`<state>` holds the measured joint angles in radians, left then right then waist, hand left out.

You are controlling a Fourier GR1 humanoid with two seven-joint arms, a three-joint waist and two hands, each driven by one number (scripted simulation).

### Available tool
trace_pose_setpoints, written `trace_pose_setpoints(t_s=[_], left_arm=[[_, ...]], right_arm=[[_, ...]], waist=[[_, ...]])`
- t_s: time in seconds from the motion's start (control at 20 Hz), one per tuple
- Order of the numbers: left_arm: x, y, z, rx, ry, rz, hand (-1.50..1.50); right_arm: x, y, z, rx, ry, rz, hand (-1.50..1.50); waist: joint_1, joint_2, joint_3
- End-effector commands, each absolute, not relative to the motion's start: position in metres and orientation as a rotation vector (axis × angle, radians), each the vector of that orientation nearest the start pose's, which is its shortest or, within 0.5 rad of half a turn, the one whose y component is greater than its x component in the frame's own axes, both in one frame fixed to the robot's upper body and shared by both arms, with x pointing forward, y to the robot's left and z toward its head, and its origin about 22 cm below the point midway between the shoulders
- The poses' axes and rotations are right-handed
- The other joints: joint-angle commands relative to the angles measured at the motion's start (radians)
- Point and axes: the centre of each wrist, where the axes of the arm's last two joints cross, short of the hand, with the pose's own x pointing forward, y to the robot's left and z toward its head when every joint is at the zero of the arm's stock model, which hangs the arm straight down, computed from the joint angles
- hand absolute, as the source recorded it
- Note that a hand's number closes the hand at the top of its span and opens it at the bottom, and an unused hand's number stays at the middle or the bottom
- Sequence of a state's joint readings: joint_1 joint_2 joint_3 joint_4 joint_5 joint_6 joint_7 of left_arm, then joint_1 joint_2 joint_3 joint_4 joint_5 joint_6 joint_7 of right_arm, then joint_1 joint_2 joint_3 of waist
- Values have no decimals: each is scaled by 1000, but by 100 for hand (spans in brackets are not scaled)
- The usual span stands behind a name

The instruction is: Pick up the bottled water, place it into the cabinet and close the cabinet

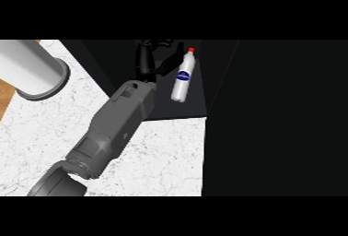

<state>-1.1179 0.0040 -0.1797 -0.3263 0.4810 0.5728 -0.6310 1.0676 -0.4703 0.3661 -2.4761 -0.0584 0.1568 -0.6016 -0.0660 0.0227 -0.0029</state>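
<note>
Head view, read from the left: a large grey cylinder (34,69) stands on the white marbled worktop (170,156) near its far left corner, well apart from the work. One grey forearm rises from the lower edge and slants up to the right; from this view alone I cannot say for sure which arm it is, though it comes in left of centre and looks like the left. Its black left hand (151,60) reaches into the dark cabinet (170,108) opening, fingers (163,45) spread apart and uncurled, clamped on nothing. Just right of the hand, the bottled water (182,76) is inside the cabinet on the dark shelf, red cap pointing away and label showing; it appears tilted or lying, and the thumb looks close beside it, possibly touching. The other hand shows nowhere.

As a judgement, picking up and placing seem done or nearly so: the bottle is in the cabinet and the hand is not gripping it. What remains is drawing the arm clear and shutting the cabinet; no door can be made out in the darkness at right.
</note>
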Motion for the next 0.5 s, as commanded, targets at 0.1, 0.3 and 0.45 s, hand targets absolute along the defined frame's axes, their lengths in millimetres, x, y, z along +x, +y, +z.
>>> trace_pose_setpoints(t_s=[0.1, 0.3, 0.45], left_arm=[[429, 83, 54, 17, -1959, 91, 150], [419, 77, 48, -21, -1958, 103, 150], [417, 69, 58, -137, -1937, 88, 150]], right_arm=[[17, -237, 119, 355, -1940, 235, -150], [18, -236, 127, 343, -1935, 234, -150], [19, -226, 142, 310, -1961, 248, -150]], waist=[[4, -11, 2], [15, -21, 2], [33, -23, 1]])
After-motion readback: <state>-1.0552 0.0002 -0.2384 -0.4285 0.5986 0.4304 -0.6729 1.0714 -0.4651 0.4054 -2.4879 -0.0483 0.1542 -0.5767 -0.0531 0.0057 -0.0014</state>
